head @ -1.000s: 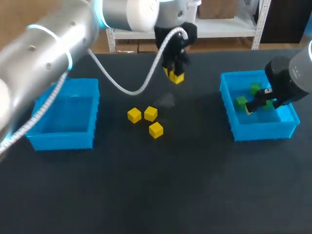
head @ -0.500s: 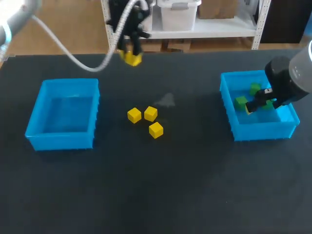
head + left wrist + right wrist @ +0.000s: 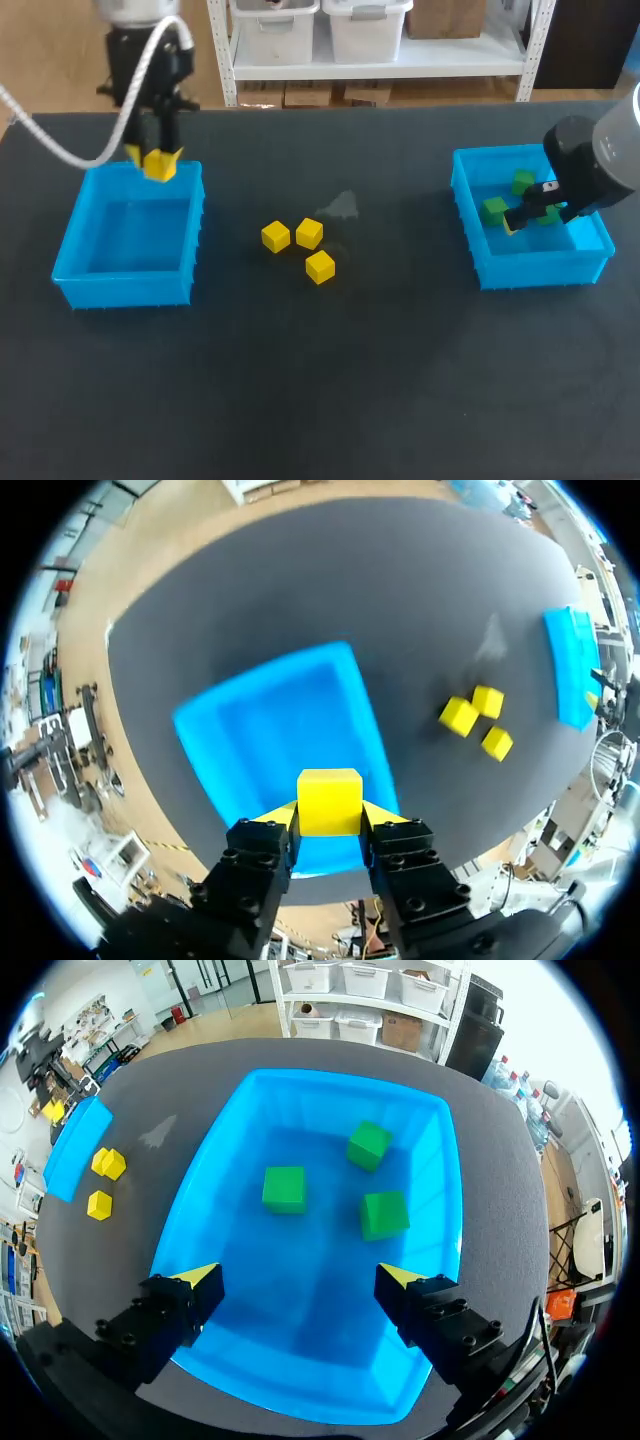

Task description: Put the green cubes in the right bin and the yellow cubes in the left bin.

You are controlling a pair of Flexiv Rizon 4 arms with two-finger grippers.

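Now left hand (image 3: 157, 158), cube (image 3: 159, 169) above bin (image 3: 124, 288)

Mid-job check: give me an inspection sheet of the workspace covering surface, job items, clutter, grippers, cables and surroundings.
Surface: dark table, with a pale smudge near the middle.
Job's things: three yellow cubes lie loose mid-table. A fourth yellow cube is held. Three green cubes lie in the right bin. No cubes seen in the left bin.
Clutter: nothing seen.
Grippers: left gripper is shut on the fourth yellow cube, above the left bin near its rim. Right gripper is open over the right bin.
Cables: a grey cable loops from the left arm, off the table.
Surroundings: nothing seen reaching over the table.
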